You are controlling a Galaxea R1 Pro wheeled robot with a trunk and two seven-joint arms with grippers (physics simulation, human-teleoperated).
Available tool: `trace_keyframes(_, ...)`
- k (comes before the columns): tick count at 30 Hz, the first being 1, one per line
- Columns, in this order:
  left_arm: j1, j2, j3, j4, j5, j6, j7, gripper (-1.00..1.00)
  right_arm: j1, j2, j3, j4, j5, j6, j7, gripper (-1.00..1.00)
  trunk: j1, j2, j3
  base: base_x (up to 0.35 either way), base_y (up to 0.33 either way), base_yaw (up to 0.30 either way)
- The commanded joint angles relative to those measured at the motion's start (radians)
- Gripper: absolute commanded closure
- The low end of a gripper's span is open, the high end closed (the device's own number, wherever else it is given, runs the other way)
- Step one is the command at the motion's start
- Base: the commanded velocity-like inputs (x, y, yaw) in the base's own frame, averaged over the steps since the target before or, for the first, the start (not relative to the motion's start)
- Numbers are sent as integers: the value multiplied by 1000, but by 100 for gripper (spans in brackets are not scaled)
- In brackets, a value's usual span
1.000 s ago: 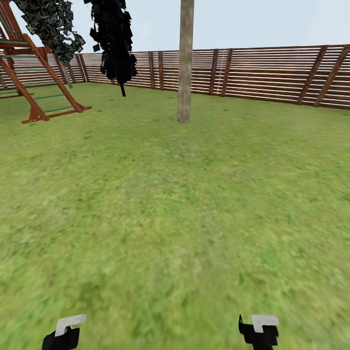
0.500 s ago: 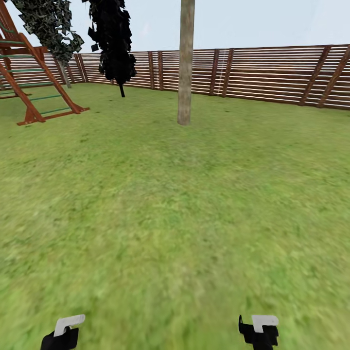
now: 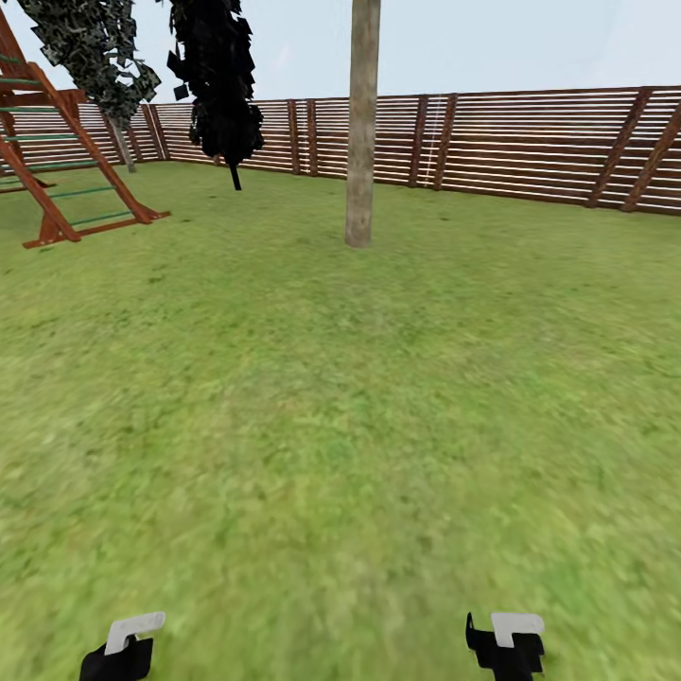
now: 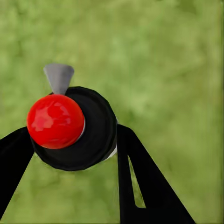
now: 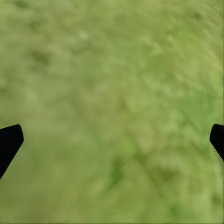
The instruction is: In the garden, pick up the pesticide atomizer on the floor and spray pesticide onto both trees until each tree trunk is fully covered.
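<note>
Left end effector was clenched on the pesticide atomizer; right end effector hung released. The tree trunk stood well ahead; probably best to approach squarely, nozzle trunkward, before spraying.

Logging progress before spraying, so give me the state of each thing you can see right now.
Sprayer: held between the left gripper's fingers, not spraying.
Right gripper: open, empty, over grass.
Tree trunk: upright, bare bark, no white specks.
Fence: standing, unbroken.
</note>
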Motion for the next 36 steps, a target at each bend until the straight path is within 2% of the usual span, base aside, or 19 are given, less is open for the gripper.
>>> trace_keyframes(1,0,0,0,0,0,0,0,100,0,0,0,0,0,0,0,-100,0,0,0,339,0,0)
trace_keyframes(8,0,0,0,0,0,0,0,100,0,2,0,0,-1,0,0,-100,0,0,0,339,0,-1)
trace_keyframes(15,-1,1,0,0,0,0,0,100,0,2,0,0,-1,0,0,-100,0,0,2,339,0,-134)
trace_keyframes(36,-1,2,0,0,0,0,0,100,0,3,-1,0,-1,0,0,-100,0,0,2,339,0,-2)
